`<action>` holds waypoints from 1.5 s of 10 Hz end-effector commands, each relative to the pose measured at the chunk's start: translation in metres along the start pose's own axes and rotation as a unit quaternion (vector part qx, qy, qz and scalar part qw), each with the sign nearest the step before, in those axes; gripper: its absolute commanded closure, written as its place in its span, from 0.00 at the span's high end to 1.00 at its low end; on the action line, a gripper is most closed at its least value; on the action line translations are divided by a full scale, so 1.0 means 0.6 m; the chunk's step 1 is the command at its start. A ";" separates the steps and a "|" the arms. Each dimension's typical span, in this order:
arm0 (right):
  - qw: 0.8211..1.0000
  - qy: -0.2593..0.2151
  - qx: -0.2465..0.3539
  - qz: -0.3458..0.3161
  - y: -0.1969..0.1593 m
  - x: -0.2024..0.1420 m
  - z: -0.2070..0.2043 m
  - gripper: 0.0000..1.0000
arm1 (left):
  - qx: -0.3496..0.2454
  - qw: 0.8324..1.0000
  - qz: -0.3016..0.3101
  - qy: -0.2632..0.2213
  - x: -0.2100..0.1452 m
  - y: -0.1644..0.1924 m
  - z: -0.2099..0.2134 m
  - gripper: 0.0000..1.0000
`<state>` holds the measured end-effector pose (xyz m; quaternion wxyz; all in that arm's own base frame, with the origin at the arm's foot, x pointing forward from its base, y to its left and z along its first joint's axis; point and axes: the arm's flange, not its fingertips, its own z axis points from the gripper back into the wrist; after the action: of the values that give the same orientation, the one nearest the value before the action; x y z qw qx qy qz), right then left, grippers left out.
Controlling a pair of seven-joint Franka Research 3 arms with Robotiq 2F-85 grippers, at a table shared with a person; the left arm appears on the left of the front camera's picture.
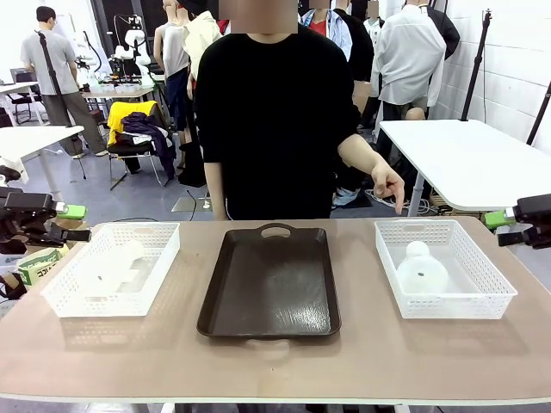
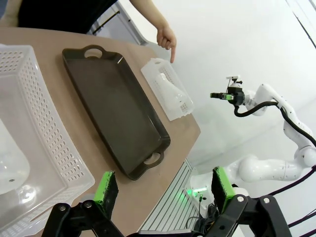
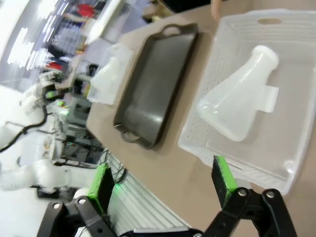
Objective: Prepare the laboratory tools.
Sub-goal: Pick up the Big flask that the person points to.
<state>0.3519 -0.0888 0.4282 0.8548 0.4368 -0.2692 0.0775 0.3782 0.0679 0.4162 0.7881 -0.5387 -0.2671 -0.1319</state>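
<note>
The conical flask (image 3: 242,101) in the right mesh basket (image 3: 192,133) lies on its side, well ahead of the right gripper (image 3: 163,180) and off toward its right-hand pad as the wrist view has it. The wide base is the nearer end, and the long axis slants away from the jaws to the neck. We judge that a grasp would want the wrist turned so the pads close across that axis. Those jaws stand wide, with nothing between them.

The person's hand (image 1: 387,185) points a finger down at the far rim of this basket. The right arm is the nearer one, so we take this flask to be the one to fetch.

The second flask (image 2: 10,163) lies in the left mesh basket (image 2: 49,128), beyond the left-hand pad of the left gripper (image 2: 164,188), whose jaws are likewise spread wide and empty. Between the baskets sits the dark brown tray (image 1: 269,284).

The conical flask's side shows a pale rectangular patch and a small dark mark, but we can read no writing or brand anywhere.
</note>
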 end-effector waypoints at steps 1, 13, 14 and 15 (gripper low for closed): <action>0.991 0.051 -0.116 -0.038 0.070 0.050 0.007 1.00 | -0.006 1.000 0.001 -0.004 0.000 0.000 0.003 1.00; 0.878 0.210 -0.363 -0.231 -0.015 0.283 -0.275 1.00 | -0.006 1.000 0.001 -0.004 0.000 0.000 0.003 1.00; 0.868 0.218 -0.379 -0.236 -0.022 0.289 -0.268 1.00 | -0.006 1.000 0.001 -0.004 0.000 0.000 0.003 1.00; 0.868 0.218 -0.379 -0.236 -0.022 0.289 -0.268 1.00 | -0.006 1.000 0.001 -0.004 0.000 0.000 0.003 1.00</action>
<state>0.5677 0.0156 0.4320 0.9840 0.1063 0.0268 -0.1404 0.3784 0.0681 0.4153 0.7882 -0.5393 -0.2661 -0.1311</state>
